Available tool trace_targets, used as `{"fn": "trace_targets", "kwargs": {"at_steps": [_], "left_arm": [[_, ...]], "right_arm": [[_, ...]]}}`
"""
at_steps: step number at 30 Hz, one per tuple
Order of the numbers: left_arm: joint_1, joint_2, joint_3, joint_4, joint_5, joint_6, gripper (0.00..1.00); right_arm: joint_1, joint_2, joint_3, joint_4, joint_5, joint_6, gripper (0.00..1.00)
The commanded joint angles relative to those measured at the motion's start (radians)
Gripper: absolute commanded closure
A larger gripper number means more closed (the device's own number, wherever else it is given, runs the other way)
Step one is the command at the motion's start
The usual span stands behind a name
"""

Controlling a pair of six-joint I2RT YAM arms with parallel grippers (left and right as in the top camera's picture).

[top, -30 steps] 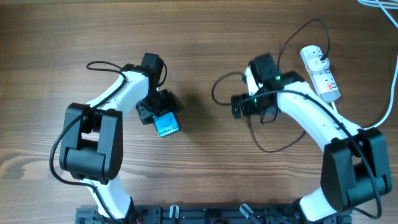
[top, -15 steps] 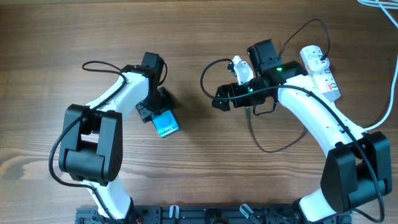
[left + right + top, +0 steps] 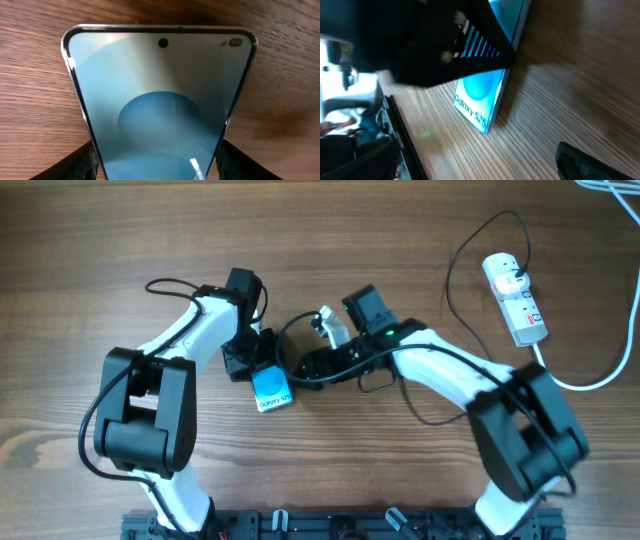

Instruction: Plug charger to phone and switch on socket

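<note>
My left gripper [image 3: 250, 362] is shut on the phone [image 3: 271, 389], a cyan-screened handset resting on the wood. In the left wrist view the phone [image 3: 160, 100] fills the frame between the fingers [image 3: 160, 167]. My right gripper [image 3: 303, 368] is just right of the phone, fingers wide apart [image 3: 475, 167] with nothing seen between them. The phone's lower edge [image 3: 480, 97] shows close ahead of it. The charger's black cable [image 3: 430, 421] passes under my right arm. Its white plug [image 3: 514, 277] sits in the socket [image 3: 522, 308] at the far right. The silver tip is not visible.
The socket's thick white cord [image 3: 590, 385] runs off the right edge of the table. Both arms crowd the middle of the wooden table [image 3: 90, 240]. A black rail [image 3: 330, 525] lines the front edge.
My right arm has swept left from near the socket to right beside the phone, and a loop of its own black cable came with it. The left gripper and phone barely shifted.
</note>
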Motion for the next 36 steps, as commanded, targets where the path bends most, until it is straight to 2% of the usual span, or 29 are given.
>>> {"fn": "trace_targets", "kwargs": {"at_steps": [1, 5, 6, 8, 10, 13, 15, 16, 18, 20, 23, 27, 28, 30, 36], "left_arm": [[-0.004, 0.047, -0.040, 0.009, 0.132, 0.051, 0.32], [-0.004, 0.047, -0.040, 0.003, 0.174, 0.077, 0.30], [-0.004, 0.047, -0.040, 0.003, 0.177, 0.076, 0.30], [-0.004, 0.047, -0.040, 0.006, 0.176, 0.076, 0.29], [-0.004, 0.047, -0.040, 0.013, 0.176, 0.075, 0.28], [-0.004, 0.047, -0.040, 0.020, 0.176, 0.073, 0.26], [-0.004, 0.047, -0.040, 0.020, 0.176, 0.073, 0.15], [-0.004, 0.047, -0.040, 0.019, 0.176, 0.073, 0.06], [-0.004, 0.047, -0.040, 0.019, 0.176, 0.073, 0.00], [-0.004, 0.047, -0.040, 0.020, 0.176, 0.073, 0.00], [-0.004, 0.047, -0.040, 0.020, 0.177, 0.073, 0.00], [-0.004, 0.047, -0.040, 0.019, 0.177, 0.077, 0.00], [-0.004, 0.047, -0.040, 0.019, 0.177, 0.077, 0.00], [-0.004, 0.047, -0.040, 0.019, 0.177, 0.077, 0.00], [0.013, 0.011, -0.039, 0.035, 0.185, 0.077, 0.00]], "right_arm": [[0.044, 0.122, -0.012, 0.086, -0.134, 0.110, 0.00], [0.106, 0.222, -0.012, 0.207, -0.156, 0.256, 0.01], [0.117, 0.224, -0.012, 0.231, -0.156, 0.258, 0.06], [0.122, 0.224, -0.012, 0.250, -0.158, 0.257, 0.22], [0.122, 0.224, -0.012, 0.254, -0.155, 0.257, 0.43], [0.121, 0.224, -0.012, 0.254, -0.155, 0.257, 0.56], [0.121, 0.224, -0.012, 0.253, -0.155, 0.257, 0.59], [0.121, 0.224, -0.012, 0.253, -0.155, 0.257, 0.64], [0.121, 0.224, -0.012, 0.253, -0.155, 0.258, 0.68], [0.121, 0.224, -0.012, 0.253, -0.156, 0.259, 0.69], [0.118, 0.224, -0.012, 0.255, -0.155, 0.280, 0.82], [0.118, 0.224, -0.012, 0.278, -0.156, 0.281, 0.81], [0.118, 0.224, -0.012, 0.292, -0.156, 0.284, 0.83], [0.118, 0.224, -0.012, 0.323, -0.156, 0.306, 0.96], [0.106, 0.216, -0.011, 0.386, -0.192, 0.309, 0.96]]}}
